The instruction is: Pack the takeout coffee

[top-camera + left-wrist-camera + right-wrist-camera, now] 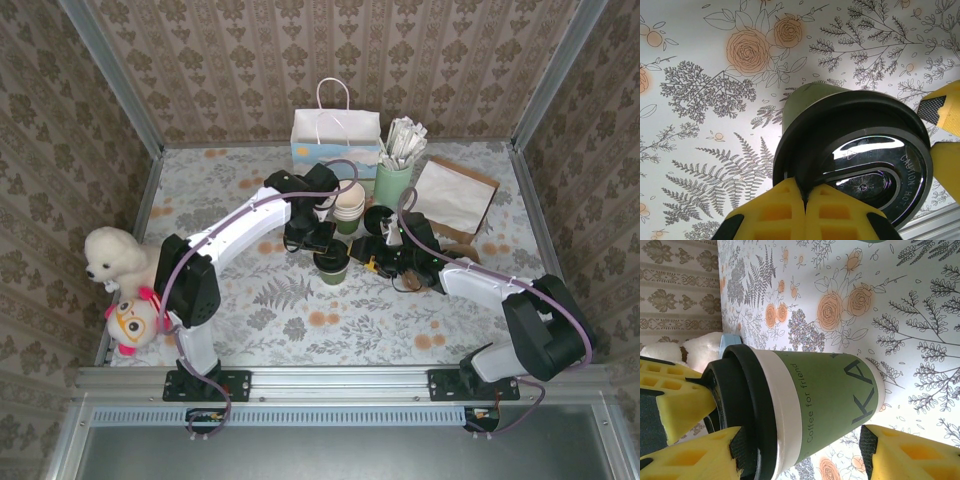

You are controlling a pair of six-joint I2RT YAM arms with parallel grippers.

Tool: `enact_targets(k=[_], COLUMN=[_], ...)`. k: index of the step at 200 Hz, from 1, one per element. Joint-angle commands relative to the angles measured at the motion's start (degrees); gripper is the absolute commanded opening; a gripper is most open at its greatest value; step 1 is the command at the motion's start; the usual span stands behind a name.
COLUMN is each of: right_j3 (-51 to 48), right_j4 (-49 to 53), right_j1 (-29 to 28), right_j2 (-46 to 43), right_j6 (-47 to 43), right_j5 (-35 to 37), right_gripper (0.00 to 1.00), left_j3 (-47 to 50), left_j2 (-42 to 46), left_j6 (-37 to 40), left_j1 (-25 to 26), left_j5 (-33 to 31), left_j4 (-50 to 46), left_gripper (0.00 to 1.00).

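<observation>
On the floral desk (270,320), the handled paper bag (335,135) stood at the back, well apart from the takeout coffee (333,268), upright mid-desk. The left end effector (805,210) was pinched shut on the black lid (860,150) at its rim. The right end effector (940,141) stood wide just beside the cup. A lift by the rim alone could pop the lid off and spill the cup.

Gift bag (335,140) at back, cup stack (349,203) nr stick holder (393,180), paper bag (455,195), plush toys (112,255) left
</observation>
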State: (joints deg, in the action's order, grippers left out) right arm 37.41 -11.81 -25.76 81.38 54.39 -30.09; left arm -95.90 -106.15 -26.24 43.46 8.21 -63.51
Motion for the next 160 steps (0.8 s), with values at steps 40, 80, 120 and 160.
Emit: enact_targets(k=[40,80,120,160], right_j3=[0.83,1.24,0.92,0.13], right_j4=[0.81,1.85,2.47,2.68], right_j1=[-0.44,-0.43,-0.49,-0.52], right_j2=[0.1,-1.27,-1.36,-0.38], right_j6=[-0.61,-1.02,-1.31,-1.09], right_j5=[-0.94,-0.85,-0.85,-0.54], right_gripper=[0.6,0.61,0.62,0.58], left_j3=[-0.82,0.42,0.8,2.01], left_j2=[-1.11,-1.24,-1.74,-1.79], left_j6=[1.09,0.69,0.9,0.67], left_j1=[0.99,1.0,1.02,1.09], left_j5=[1.24,2.52,2.33,2.19], left_j4=[-0.8,0.4,0.48,0.75], left_gripper=[0.01,0.01,0.01,0.01])
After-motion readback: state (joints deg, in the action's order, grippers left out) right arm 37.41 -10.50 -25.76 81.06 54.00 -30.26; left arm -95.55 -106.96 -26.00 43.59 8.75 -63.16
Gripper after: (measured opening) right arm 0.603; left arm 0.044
